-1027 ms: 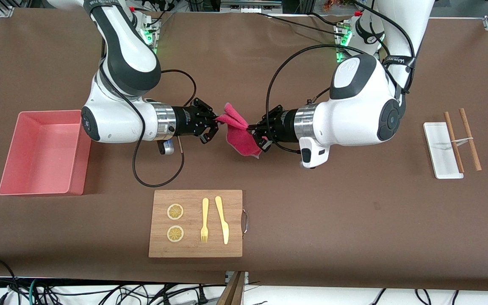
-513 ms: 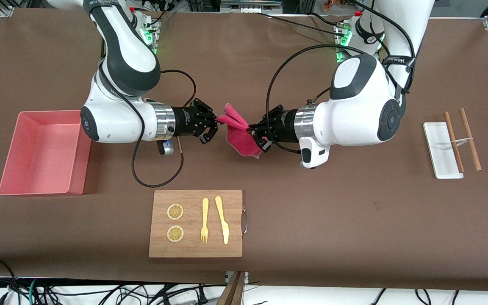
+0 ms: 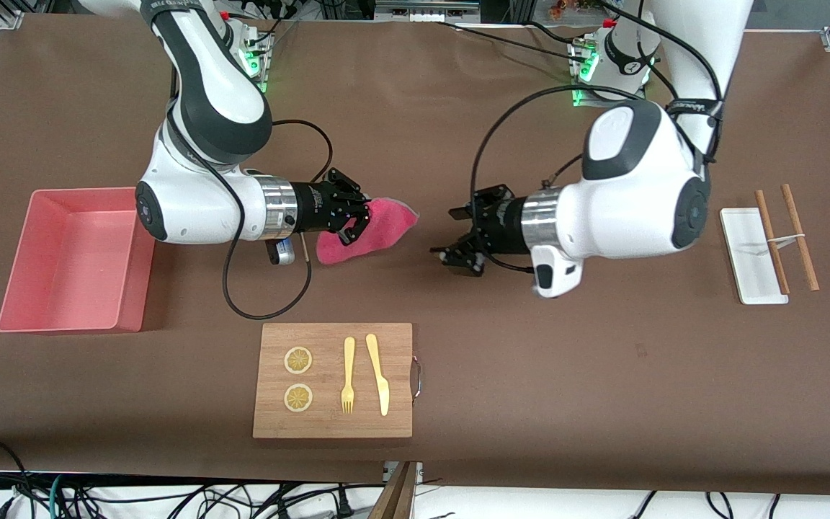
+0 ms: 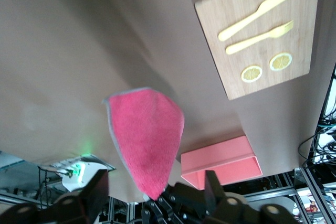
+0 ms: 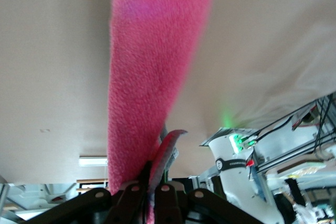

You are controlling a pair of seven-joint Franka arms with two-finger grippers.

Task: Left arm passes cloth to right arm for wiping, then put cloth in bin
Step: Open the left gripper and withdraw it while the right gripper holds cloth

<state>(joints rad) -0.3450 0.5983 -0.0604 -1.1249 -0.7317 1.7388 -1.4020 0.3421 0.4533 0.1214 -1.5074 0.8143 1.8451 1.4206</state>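
Note:
The crimson-pink cloth hangs from my right gripper, which is shut on one end of it above the table's middle. In the right wrist view the cloth runs out from between the shut fingers. My left gripper is open and empty, a short way off the cloth toward the left arm's end. The left wrist view shows the cloth past its spread fingers. The salmon-pink bin stands empty at the right arm's end, and also shows in the left wrist view.
A wooden board with a fork, a knife and two lemon slices lies nearer the front camera than the grippers. A white tray with brown sticks lies at the left arm's end. A black cable loops below the right arm.
My left gripper has let go of the cloth, opened and drawn back toward its own end. The cloth now hangs from my right gripper alone and has dropped lower.

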